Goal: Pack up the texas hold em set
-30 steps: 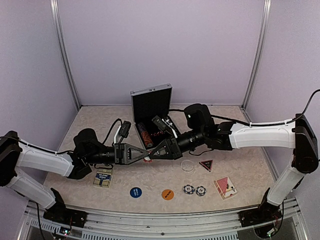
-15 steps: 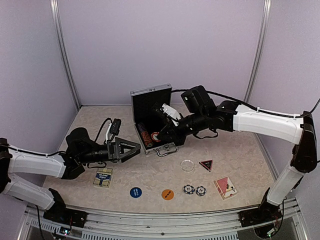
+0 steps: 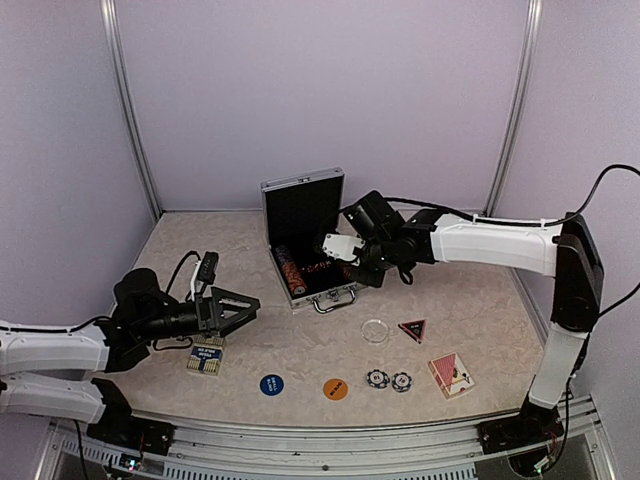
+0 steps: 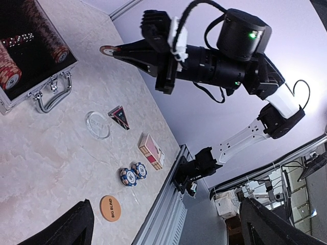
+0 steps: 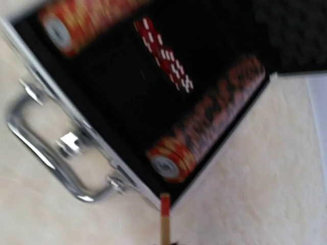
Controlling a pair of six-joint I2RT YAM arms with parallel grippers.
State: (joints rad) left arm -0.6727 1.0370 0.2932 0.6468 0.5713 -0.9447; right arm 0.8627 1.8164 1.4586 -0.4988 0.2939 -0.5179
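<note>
The left hand hangs low over the worktop at the far left, its fingers spread wide and holding nothing. Just under it lies the blue card deck. Near the front edge lie the blue disc and the orange disc, apart from each other.

The briefcase stands open at the middle back, lid upright. Chip rolls lie along its black lining, and its handle faces the front. The right hand reaches in over the case's right side, clamped on a single red chip.

To the right lie the clear disc and, just beside it, the dark triangle. Nearer the front, two striped chips touch, with the red card deck near them.

A second ago the two hands met tip to tip in front of the case. Since then the left hand has opened and drawn back to the left, and the right has swung up to the case.

From above, the chip in the right hand cannot be made out. The left wrist view shows it flat between the fingertips. The right wrist view, blurred, shows it edge-on at the case's front rim, near one roll's end, with a row of red dice between the rolls.
</note>
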